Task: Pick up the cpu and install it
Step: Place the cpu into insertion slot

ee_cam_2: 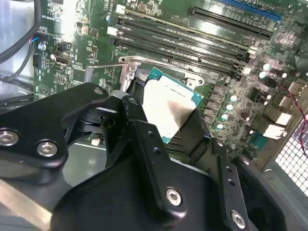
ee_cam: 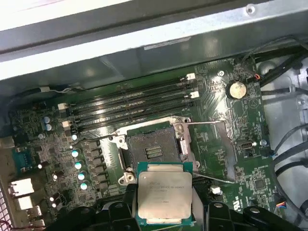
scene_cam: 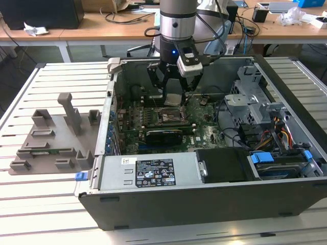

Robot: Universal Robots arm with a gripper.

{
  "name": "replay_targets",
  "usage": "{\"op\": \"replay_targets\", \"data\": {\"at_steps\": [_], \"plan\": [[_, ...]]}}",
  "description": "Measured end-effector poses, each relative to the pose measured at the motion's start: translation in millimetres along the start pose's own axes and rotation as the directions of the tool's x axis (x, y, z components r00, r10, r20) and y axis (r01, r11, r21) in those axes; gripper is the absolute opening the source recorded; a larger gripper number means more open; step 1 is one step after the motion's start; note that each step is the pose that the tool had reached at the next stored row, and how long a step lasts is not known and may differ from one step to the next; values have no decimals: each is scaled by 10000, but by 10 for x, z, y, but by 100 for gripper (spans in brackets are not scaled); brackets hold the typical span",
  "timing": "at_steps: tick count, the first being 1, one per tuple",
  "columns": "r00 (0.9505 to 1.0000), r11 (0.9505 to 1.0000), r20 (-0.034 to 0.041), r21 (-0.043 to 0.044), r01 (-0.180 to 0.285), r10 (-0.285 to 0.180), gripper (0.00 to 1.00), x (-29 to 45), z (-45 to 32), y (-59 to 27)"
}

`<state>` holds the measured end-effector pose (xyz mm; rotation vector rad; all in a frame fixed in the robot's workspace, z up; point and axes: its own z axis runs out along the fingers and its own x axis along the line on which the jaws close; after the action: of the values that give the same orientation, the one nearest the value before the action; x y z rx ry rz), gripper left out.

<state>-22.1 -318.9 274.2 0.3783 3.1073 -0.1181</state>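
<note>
Cpu [ee_cam: 164,192] gripped flat in gripper [scene_cam: 174,95] — jaws closed on its edges, over motherboard [ee_cam: 226,159], near empty socket [ee_cam: 153,147], not seated.

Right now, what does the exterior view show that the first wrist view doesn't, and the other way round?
Exterior view: the grey tray on the slatted table, at the exterior view's left of the computer case. First wrist view: the round coin battery on the motherboard. Both: the cpu held in the gripper near the open socket.
</note>
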Motion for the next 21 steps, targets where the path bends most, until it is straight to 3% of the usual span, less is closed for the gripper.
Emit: {"op": "replay_targets", "data": {"at_steps": [2, 11, 21], "plan": [[9992, 9992, -10, 77, -388, 388, 54, 0, 0, 0], [9958, 9958, -34, 136, -911, 911, 54, 0, 1, 0], [9850, 9847, -61, 237, -1724, 1726, 54, 0, 2, 0]]}}
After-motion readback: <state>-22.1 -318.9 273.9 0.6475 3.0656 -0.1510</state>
